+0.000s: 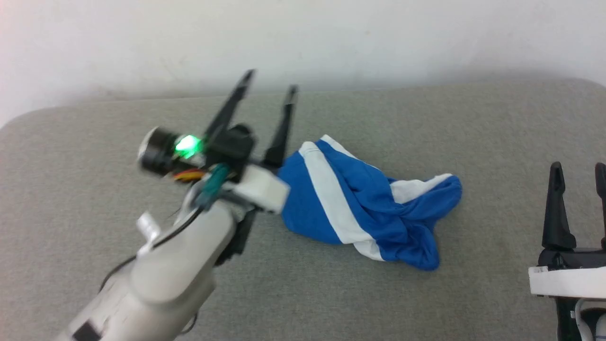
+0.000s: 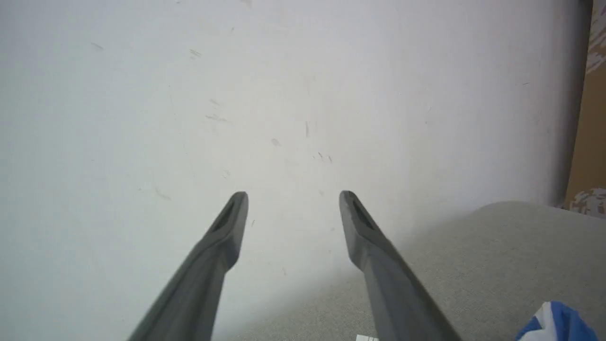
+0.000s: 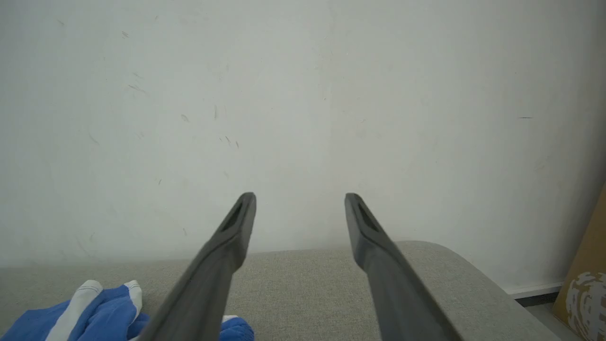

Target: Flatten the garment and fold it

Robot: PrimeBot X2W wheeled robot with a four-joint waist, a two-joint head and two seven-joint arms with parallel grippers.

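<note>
So the royal blue soft athletic shorts with the broad white side stripes [image 1: 360, 208] were lying in a crumpled heap around the middle of the grey fabric-covered padded bench [image 1: 94, 156], definitely not flat. The long axis ran roughly left to right, with the bunched, twisted end on the robot's right. The left hand [image 1: 270, 81] had its two long dark fingers spread apart with nothing between them, pointing off toward the pale wall [image 1: 303, 38]. It sat just beside the left end of the shorts, which lay off to its right and below (its wrist camera only caught a blue-and-white corner at the bottom right edge [image 2: 554, 322]). The right hand [image 1: 578, 166] was also spread and empty, parked well apart from the heap on the right side, with the shorts low and to its left [image 3: 94, 308]. My read is that the left arm was clearly the nearer one, so grabbing that left end looked like its job. The right one would need to reach across to the twisted end to pull the thing out flat.
</note>
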